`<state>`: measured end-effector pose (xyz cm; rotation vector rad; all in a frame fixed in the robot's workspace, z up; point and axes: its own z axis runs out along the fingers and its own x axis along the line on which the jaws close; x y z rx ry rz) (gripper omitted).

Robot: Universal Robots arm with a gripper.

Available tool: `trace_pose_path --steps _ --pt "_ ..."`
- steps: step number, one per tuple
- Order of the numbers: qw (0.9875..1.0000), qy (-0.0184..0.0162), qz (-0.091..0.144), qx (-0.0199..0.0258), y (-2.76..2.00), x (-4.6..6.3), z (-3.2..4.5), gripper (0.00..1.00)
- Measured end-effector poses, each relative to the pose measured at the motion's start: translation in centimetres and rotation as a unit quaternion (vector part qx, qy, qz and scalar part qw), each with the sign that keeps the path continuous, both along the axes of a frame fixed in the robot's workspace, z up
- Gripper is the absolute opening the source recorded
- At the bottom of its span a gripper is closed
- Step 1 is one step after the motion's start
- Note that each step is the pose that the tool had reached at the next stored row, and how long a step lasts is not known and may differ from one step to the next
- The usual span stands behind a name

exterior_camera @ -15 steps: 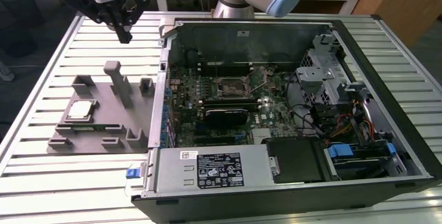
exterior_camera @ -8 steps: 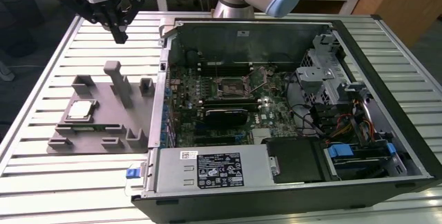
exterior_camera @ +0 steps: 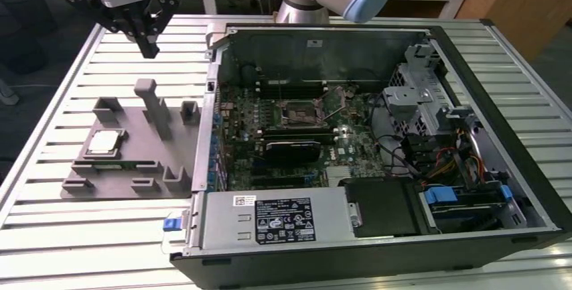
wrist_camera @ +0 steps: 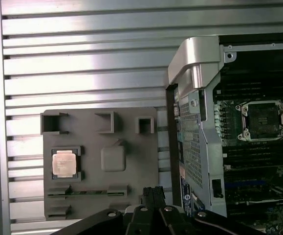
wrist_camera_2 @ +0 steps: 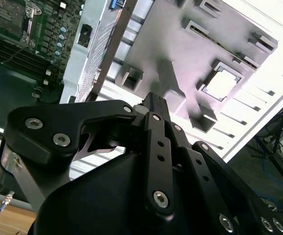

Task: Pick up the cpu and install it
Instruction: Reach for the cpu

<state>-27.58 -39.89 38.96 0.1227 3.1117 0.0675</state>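
One open computer case (exterior_camera: 376, 253) lies nearest, lower right of the exterior view. Just beside it at left sits the grey holder tray (exterior_camera: 134, 136), with the cpu (exterior_camera: 103, 142) flat in a square pocket. Farther back, upper left, we see the gripper (exterior_camera: 149, 51) hanging clenched on nothing, well above the cpu.

The cpu (exterior_camera: 103, 142) lies in the holder tray (exterior_camera: 134, 177) on the tabletop (exterior_camera: 80, 236), at the exterior view's left of the computer case (exterior_camera: 358, 263); the hand (exterior_camera: 147, 50) hangs above, behind the tray.
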Motion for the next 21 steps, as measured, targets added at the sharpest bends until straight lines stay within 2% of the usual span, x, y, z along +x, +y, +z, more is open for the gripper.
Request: trace_pose_path --steps 21 --pt "1.0 0.0 0.0 0.0 0.0 -1.8 -0.77 0.11"
